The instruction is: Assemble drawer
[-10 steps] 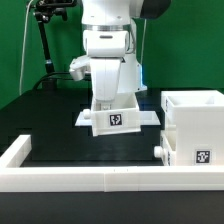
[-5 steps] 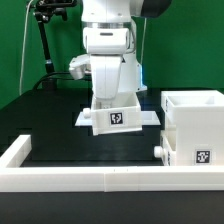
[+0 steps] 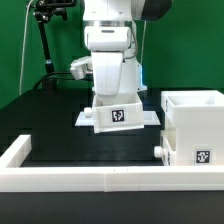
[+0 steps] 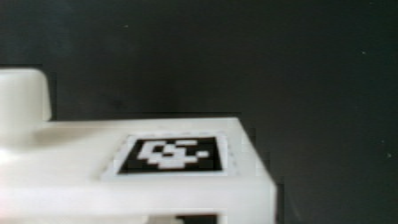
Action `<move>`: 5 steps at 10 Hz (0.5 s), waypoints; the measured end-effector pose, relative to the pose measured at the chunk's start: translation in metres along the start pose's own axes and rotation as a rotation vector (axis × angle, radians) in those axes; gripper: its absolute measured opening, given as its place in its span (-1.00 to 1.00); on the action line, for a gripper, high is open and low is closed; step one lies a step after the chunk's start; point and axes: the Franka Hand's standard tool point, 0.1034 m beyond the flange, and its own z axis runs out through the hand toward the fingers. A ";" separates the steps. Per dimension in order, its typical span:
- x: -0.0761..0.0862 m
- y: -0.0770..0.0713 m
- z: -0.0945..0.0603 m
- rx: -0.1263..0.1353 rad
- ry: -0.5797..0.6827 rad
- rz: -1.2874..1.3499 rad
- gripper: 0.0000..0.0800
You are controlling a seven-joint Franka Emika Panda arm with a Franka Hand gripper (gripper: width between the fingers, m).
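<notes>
A small white tray (image 3: 117,113) with a black-and-white tag on its front hangs under my gripper (image 3: 111,92), a little above the marker board (image 3: 149,119). The tray hides the fingers, so the jaws do not show. The tray moves with the arm, so the gripper is shut on it. In the wrist view the tray (image 4: 178,158) fills the near edge, tag up, with a rounded white stub (image 4: 22,100) beside it. The tall white drawer shell (image 3: 198,125) stands at the exterior view's right, open side up, tag on its front, with a round knob (image 3: 160,150) at its lower left.
A long low white rim wall (image 3: 90,178) runs along the front and up the exterior view's left side. The table is black. A black stand (image 3: 42,45) and a green backdrop are behind the arm.
The arm and the tray have moved slightly at the same height over the marker board. The shell has not moved.
</notes>
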 end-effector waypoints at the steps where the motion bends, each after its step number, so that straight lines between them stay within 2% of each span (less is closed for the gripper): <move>1: 0.000 0.000 0.000 0.000 0.000 0.000 -0.89; 2: 0.000 0.000 0.001 0.001 0.000 0.000 -0.89; 5: 0.010 0.022 0.003 -0.017 0.004 0.013 -0.89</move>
